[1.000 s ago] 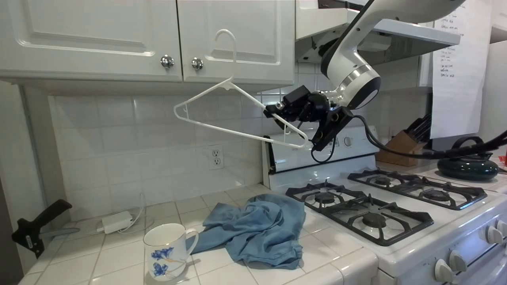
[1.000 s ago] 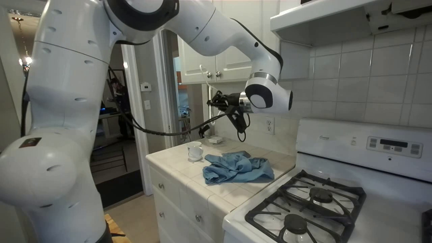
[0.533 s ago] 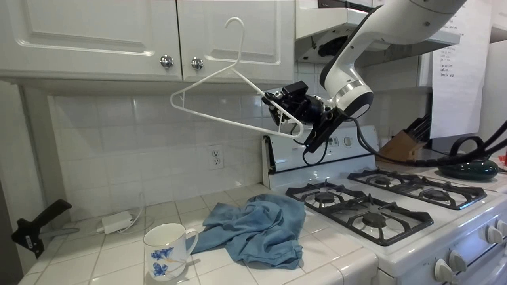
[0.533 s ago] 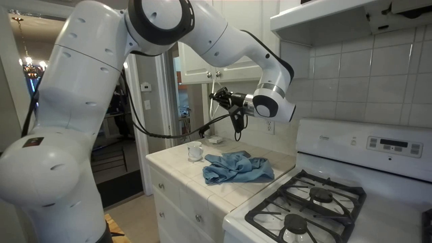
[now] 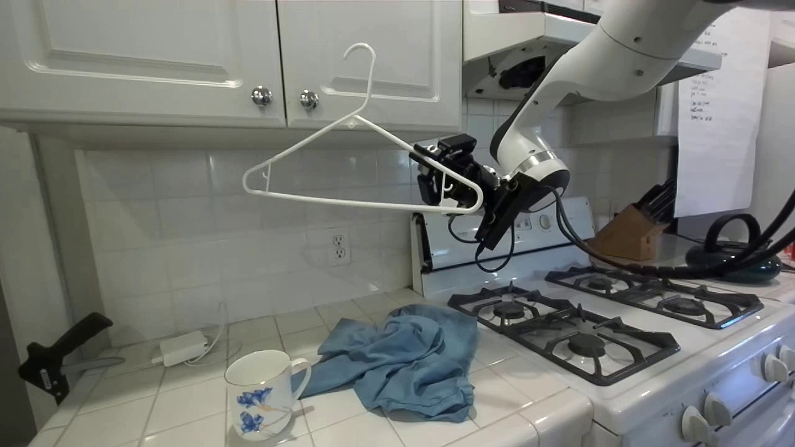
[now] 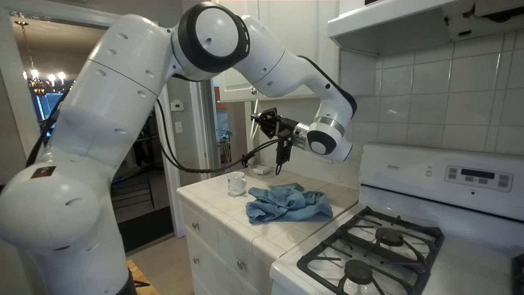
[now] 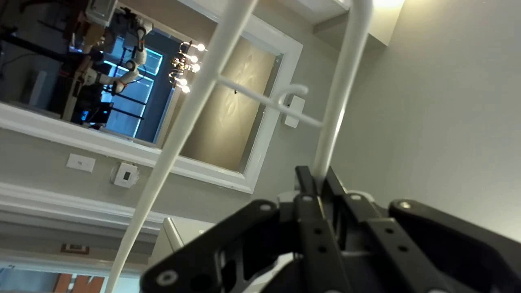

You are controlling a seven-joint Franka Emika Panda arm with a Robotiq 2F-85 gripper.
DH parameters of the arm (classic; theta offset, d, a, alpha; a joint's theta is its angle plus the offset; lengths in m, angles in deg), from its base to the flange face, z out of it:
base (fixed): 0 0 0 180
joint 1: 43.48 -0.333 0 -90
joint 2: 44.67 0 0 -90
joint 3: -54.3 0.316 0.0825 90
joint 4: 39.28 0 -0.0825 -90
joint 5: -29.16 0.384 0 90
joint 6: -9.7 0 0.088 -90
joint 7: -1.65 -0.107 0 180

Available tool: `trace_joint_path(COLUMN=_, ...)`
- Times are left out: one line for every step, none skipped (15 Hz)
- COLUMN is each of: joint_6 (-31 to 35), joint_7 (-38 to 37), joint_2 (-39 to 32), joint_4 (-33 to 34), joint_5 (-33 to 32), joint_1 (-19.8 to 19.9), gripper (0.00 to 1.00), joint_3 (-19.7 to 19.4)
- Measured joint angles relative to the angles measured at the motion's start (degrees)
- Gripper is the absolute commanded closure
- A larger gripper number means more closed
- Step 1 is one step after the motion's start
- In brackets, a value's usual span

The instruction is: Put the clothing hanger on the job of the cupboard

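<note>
A white plastic hanger (image 5: pixel 341 202) hangs in the air in front of the upper cupboard (image 5: pixel 372 62), hook upward. My gripper (image 5: pixel 417 155) is shut on its right sloping arm, near the right end. In the wrist view the gripper (image 7: pixel 318 179) pinches one white bar of the hanger (image 7: pixel 340 95). Two round silver knobs sit at the bottom of the cupboard doors: a left knob (image 5: pixel 261 95) and a right knob (image 5: pixel 309 99). In an exterior view the hook appears right of the right knob; the depth gap is unclear. The hanger (image 6: pixel 256 105) is partly hidden by the gripper in an exterior view.
Below are a white floral mug (image 5: pixel 258 397), a blue cloth (image 5: pixel 404 360) and a white adapter (image 5: pixel 181 347) on the tiled counter. A black clamp handle (image 5: pixel 62 354) is at the left edge. The stove (image 5: pixel 608 366) and range hood (image 5: pixel 506 37) are to the right.
The hanger, held throughout, rose and then lowered slightly. Its left end shifted left and its bottom bar turned closer to level. The arm changed pose, its elbow moving rightward in an exterior view.
</note>
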Motion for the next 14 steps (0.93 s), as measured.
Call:
trace_joint_path(joint_6=-0.60, joint_7=-1.44, joint_2=-0.58, joint_4=0.22, joint_5=0.58, joint_1=-0.13, gripper=0.98, joint_3=0.00)
trace_joint_path(joint_6=-1.56, joint_7=-2.95, joint_2=-1.26, joint_4=0.60, joint_5=1.30, joint_1=-0.21, gripper=0.98, joint_3=0.00)
trace_joint_path(joint_6=-2.63, joint_7=-4.53, joint_2=-1.92, joint_4=1.01, joint_5=1.99, joint_1=-0.25, gripper=0.98, joint_3=0.00)
trace_joint_path(joint_6=-3.78, joint_7=-6.08, joint_2=-2.62, joint_4=1.47, joint_5=2.73, joint_1=-0.26, gripper=0.98, joint_3=0.00)
trace_joint_path(joint_6=-4.92, joint_7=-7.57, joint_2=-3.27, joint_4=1.98, joint_5=3.51, joint_1=-0.26, gripper=0.98, joint_3=0.01)
trace_joint_path(joint_6=-5.14, joint_7=-9.00, joint_2=-3.91, joint_4=2.50, joint_5=3.61, joint_1=0.78, gripper=0.98, joint_3=1.64)
trace_joint_path(joint_6=-5.07, joint_7=-10.50, joint_2=-4.51, joint_4=3.02, joint_5=3.61, joint_1=2.53, gripper=0.98, joint_3=4.51)
trace_joint_path(joint_6=-5.05, joint_7=-11.94, joint_2=-5.19, joint_4=3.65, joint_5=3.59, joint_1=3.93, gripper=0.92, joint_3=6.98)
trace_joint_path(joint_6=-5.04, joint_7=-12.15, joint_2=-5.44, joint_4=3.76, joint_5=3.59, joint_1=4.13, gripper=0.92, joint_3=7.61)
trace_joint_path(joint_6=-5.04, joint_7=-12.12, joint_2=-5.44, joint_4=3.72, joint_5=3.59, joint_1=3.93, gripper=0.92, joint_3=7.30)
trace_joint_path(joint_6=-5.04, joint_7=-12.12, joint_2=-5.44, joint_4=3.72, joint_5=3.59, joint_1=3.89, gripper=0.92, joint_3=7.16)
trace_joint_path(joint_6=-5.04, joint_7=-12.12, joint_2=-5.44, joint_4=3.72, joint_5=3.59, joint_1=3.91, gripper=0.92, joint_3=7.04)
trace_joint_path(joint_6=-5.04, joint_7=-12.12, joint_2=-5.44, joint_4=3.72, joint_5=3.59, joint_1=3.92, gripper=0.92, joint_3=6.94)
trace_joint_path(joint_6=-5.04, joint_7=-12.12, joint_2=-5.44, joint_4=3.72, joint_5=3.59, joint_1=3.92, gripper=0.92, joint_3=6.91)
